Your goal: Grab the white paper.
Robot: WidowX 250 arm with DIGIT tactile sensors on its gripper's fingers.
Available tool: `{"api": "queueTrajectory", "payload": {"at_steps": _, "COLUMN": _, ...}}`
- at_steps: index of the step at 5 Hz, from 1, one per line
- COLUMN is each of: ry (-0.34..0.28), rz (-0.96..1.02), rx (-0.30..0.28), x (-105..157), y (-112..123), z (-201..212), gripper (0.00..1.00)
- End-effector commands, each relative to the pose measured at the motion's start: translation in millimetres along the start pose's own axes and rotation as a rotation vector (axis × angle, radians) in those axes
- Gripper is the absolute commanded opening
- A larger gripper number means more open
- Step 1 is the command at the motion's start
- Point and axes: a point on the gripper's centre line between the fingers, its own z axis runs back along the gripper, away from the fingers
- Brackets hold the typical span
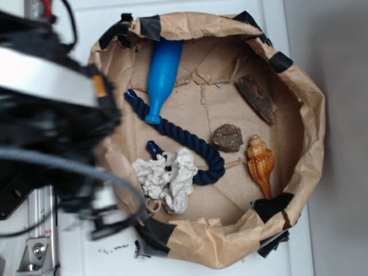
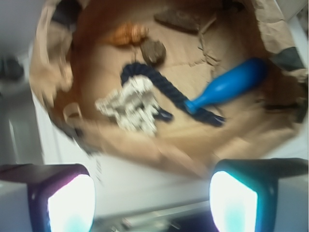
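In the exterior view the arm (image 1: pixel 52 109) fills the left side as a blurred black and silver mass, outside the rim of the brown paper nest (image 1: pixel 313 115). Its fingers are lost in the blur there. The white paper (image 1: pixel 167 177) lies on the nest floor near the lower left wall, touching the curl of the dark blue rope (image 1: pixel 190 141). A blue bottle (image 1: pixel 163 77), a rock (image 1: pixel 227 138), a shell (image 1: pixel 261 164) and a piece of bark (image 1: pixel 256 99) lie spread around.

The wrist view shows the gripper (image 2: pixel 152 205) outside the nest, fingers (image 2: pixel 71 203) set wide apart with nothing between them. The white paper (image 2: pixel 130 108) sits well ahead, seemingly against the rope (image 2: pixel 154 82), though motion blur softens this.
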Motion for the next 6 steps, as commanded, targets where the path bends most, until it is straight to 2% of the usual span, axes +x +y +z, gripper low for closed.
{"api": "queueTrajectory", "payload": {"at_steps": 1, "ry": -0.015, "rz": 0.248, "rx": -0.129, "x": 41.2, "y": -19.3, "z": -58.9, "gripper": 1.00}}
{"api": "queueTrajectory", "payload": {"at_steps": 2, "ry": 0.031, "rz": 0.243, "rx": -0.157, "x": 37.3, "y": -24.4, "z": -101.3, "gripper": 1.00}}
{"api": "queueTrajectory", "payload": {"at_steps": 3, "ry": 0.063, "rz": 0.208, "rx": -0.143, "x": 45.3, "y": -30.2, "z": -136.8, "gripper": 1.00}}
{"api": "queueTrajectory", "payload": {"at_steps": 4, "ry": 0.174, "rz": 0.149, "rx": -0.131, "x": 37.9, "y": -36.5, "z": -164.6, "gripper": 0.00}}
{"api": "queueTrajectory", "payload": {"at_steps": 5, "ry": 0.206, "rz": 0.055, "rx": -0.124, "x": 30.8, "y": -42.3, "z": -155.9, "gripper": 0.00}}
{"api": "queueTrajectory", "payload": {"at_steps": 6, "ry": 0.162, "rz": -0.129, "rx": -0.125, "x": 44.7, "y": -44.5, "z": -107.8, "gripper": 0.00}}
